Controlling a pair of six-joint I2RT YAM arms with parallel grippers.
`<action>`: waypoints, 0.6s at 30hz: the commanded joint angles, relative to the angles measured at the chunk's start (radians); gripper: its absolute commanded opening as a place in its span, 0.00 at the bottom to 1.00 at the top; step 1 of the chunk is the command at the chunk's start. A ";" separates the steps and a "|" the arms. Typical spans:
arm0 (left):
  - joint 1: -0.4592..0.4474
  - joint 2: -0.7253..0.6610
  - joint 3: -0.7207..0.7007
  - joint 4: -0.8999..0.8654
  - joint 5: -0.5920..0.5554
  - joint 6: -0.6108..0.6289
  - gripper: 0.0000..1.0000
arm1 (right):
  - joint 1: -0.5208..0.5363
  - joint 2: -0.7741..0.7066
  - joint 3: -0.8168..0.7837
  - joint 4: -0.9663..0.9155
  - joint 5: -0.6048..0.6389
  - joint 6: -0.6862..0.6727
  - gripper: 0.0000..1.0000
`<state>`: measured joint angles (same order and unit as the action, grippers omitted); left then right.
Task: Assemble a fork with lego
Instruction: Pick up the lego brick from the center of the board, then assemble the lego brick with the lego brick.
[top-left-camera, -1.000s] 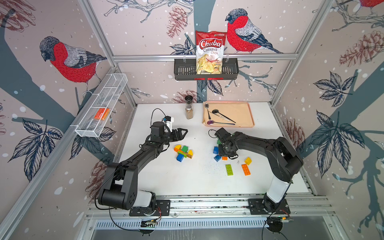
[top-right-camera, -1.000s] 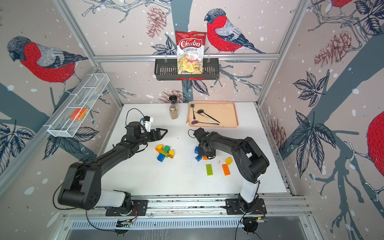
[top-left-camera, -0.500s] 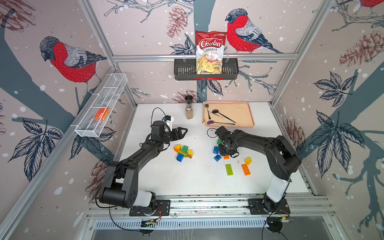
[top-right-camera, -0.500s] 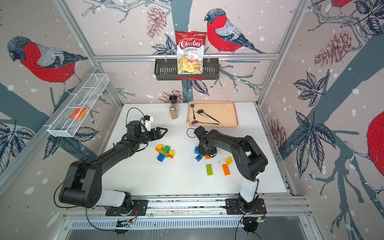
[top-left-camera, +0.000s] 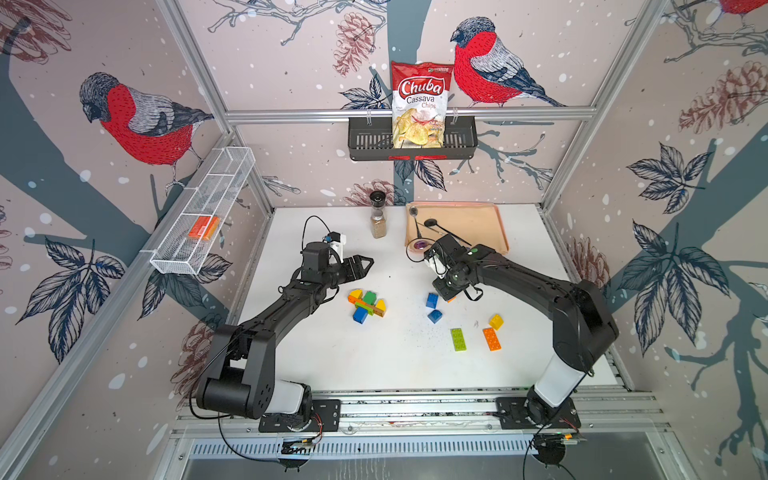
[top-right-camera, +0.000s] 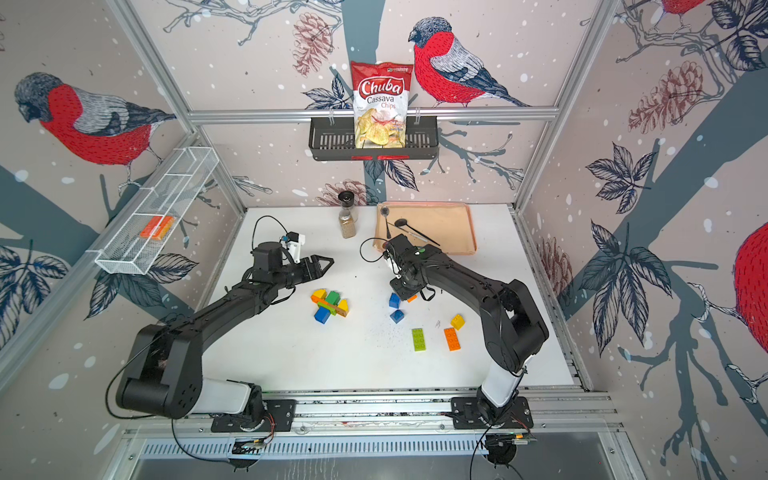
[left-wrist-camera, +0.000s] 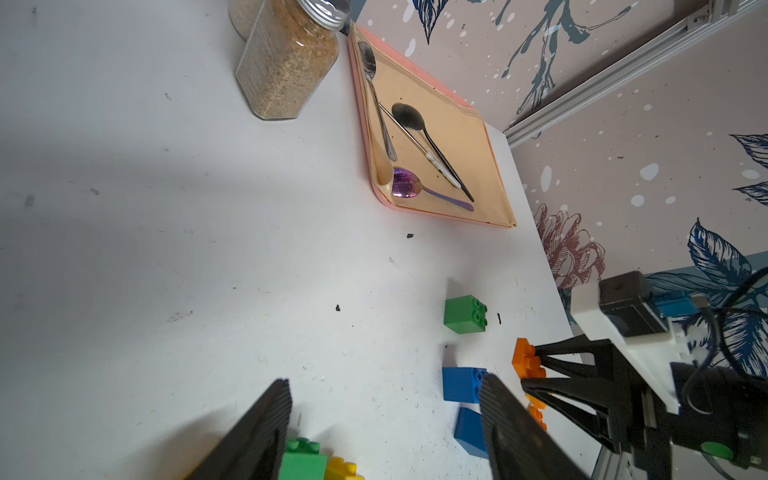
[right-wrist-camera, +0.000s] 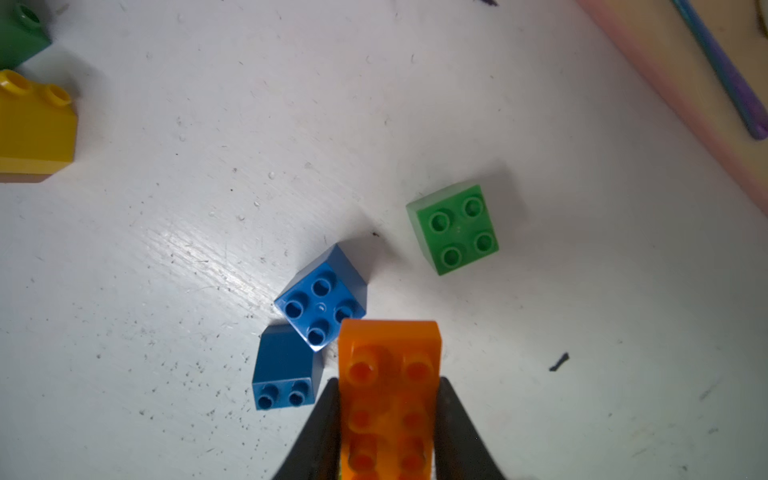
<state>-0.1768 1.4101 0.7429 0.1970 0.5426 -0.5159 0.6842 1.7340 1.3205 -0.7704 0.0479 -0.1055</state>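
- Two blue square bricks (right-wrist-camera: 320, 307) lie touching on the white table (top-left-camera: 374, 365) — one studs up, its neighbour tipped on its side.
- Right gripper (right-wrist-camera: 386, 415) is clamped on the held orange brick (right-wrist-camera: 388, 374), a long one, with the jaws pressed to its long sides. The brick's free end overlaps a corner of the studs-up blue one; contact cannot be told.
- Green square brick (right-wrist-camera: 455, 228) sits studs up near the blue pair but apart from it, on the side toward the tray (left-wrist-camera: 469, 141).
- Left gripper (left-wrist-camera: 384, 380) has its jaws spread wide with nothing between them. It is near the joined cluster (top-left-camera: 365, 305) and touches none of it.
- Cluster is yellow, green, blue and orange pieces stuck together, left of the blue pair in both top views.
- Loose nearer the arm bases are a yellow brick (top-left-camera: 496, 321), a lime green brick (top-left-camera: 458, 339) and a loose orange brick (top-left-camera: 491, 338). The last two lie side by side, not touching.
- Tray holds spoons (left-wrist-camera: 405, 187); a spice jar (left-wrist-camera: 286, 70) stands just beside it.
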 joint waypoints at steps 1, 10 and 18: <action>0.002 -0.002 0.004 0.006 -0.017 0.010 0.71 | 0.008 -0.005 0.014 -0.002 -0.051 -0.192 0.21; 0.002 0.019 0.011 0.012 -0.004 0.016 0.70 | 0.008 0.047 0.067 0.039 -0.123 -0.396 0.20; 0.002 0.023 0.013 -0.009 -0.014 0.030 0.70 | 0.013 0.089 0.052 0.029 -0.179 -0.452 0.21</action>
<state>-0.1761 1.4307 0.7475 0.1925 0.5270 -0.5037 0.6933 1.8206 1.3827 -0.7345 -0.0887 -0.5152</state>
